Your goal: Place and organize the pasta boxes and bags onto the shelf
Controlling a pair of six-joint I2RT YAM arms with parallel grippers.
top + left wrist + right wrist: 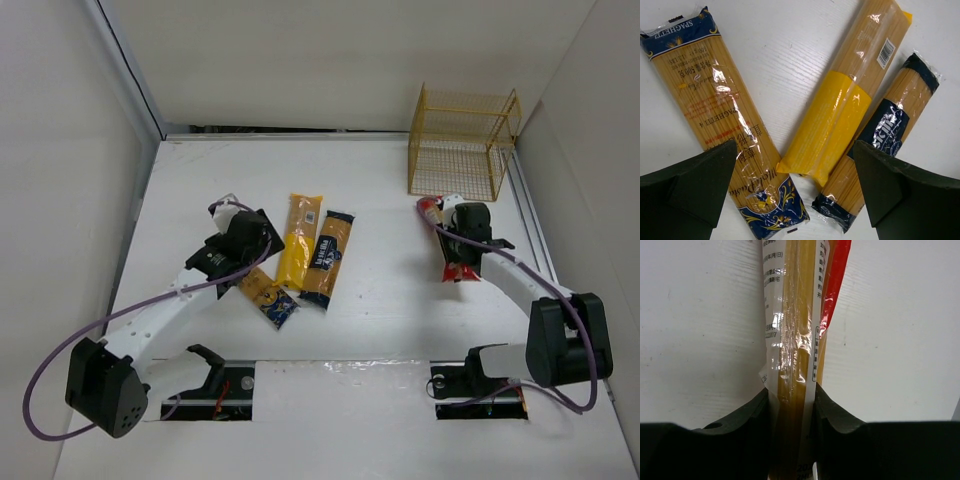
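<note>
The yellow wire shelf (462, 142) stands at the far right of the table. My right gripper (470, 226) is shut on the red clear-windowed pack (450, 243), just in front of the shelf; in the right wrist view the pack (795, 330) sits squeezed between both fingers (747, 425). My left gripper (240, 238) is open and empty, above and left of three packs. The yellow bag (850, 95), the dark-blue-and-tan pack (885, 135) and the tan blue-ended bag (720, 110) lie flat side by side. In the top view they are the yellow bag (298, 240), the dark-blue pack (328, 256) and the smaller bag (268, 297).
White walls enclose the table on the left, back and right. A metal rail (530, 225) runs along the right edge beside the shelf. Two dark slots with the arm bases (210, 385) sit at the near edge.
</note>
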